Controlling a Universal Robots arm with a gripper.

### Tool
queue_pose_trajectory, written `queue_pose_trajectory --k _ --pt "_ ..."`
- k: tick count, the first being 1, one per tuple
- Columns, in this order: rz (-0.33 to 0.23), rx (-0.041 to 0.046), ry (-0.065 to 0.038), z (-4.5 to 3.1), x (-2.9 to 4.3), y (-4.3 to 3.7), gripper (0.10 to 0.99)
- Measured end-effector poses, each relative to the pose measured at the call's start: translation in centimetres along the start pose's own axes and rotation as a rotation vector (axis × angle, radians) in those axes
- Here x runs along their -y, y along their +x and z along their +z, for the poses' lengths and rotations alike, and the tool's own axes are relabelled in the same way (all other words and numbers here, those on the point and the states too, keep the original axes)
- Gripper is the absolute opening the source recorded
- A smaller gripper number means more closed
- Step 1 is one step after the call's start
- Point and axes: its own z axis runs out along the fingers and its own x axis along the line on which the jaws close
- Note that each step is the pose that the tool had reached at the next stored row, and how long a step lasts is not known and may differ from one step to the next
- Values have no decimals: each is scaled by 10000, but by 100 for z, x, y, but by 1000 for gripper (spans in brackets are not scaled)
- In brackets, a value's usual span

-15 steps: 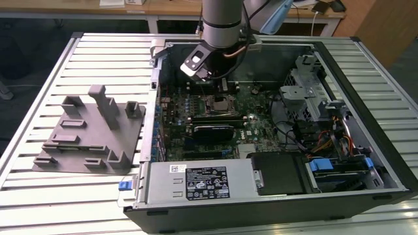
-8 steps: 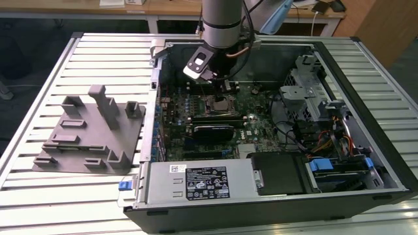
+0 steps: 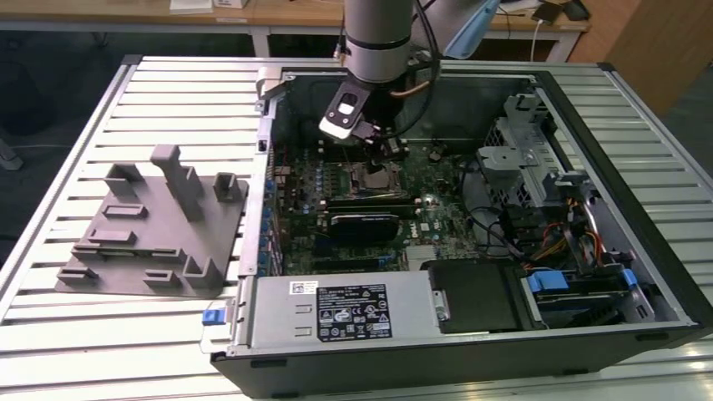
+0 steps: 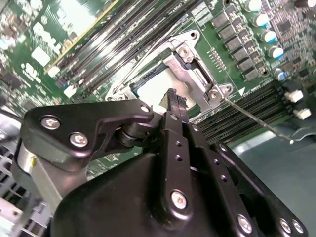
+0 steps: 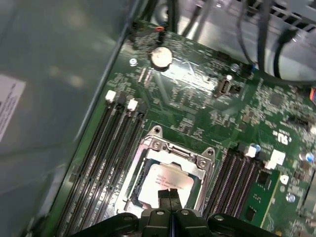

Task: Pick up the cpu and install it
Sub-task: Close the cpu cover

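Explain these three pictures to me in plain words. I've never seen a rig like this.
The exterior view shows a robot arm reaching into an open computer case that lies on a slatted table. A grey holder block sits at the exterior view's left. The two wrist views come from cameras on the arm, looking past its gripper at the green motherboard. The gripper is shut and holds nothing. Its tips are over the cpu, which lies flat inside the socket's metal frame.

Closed tool above cpu seated in socket frame.
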Motion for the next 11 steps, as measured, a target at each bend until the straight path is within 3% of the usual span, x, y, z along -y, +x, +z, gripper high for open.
queue_pose_trajectory --k 11 --pt "-1942 -69 -91 2 3 1 106"
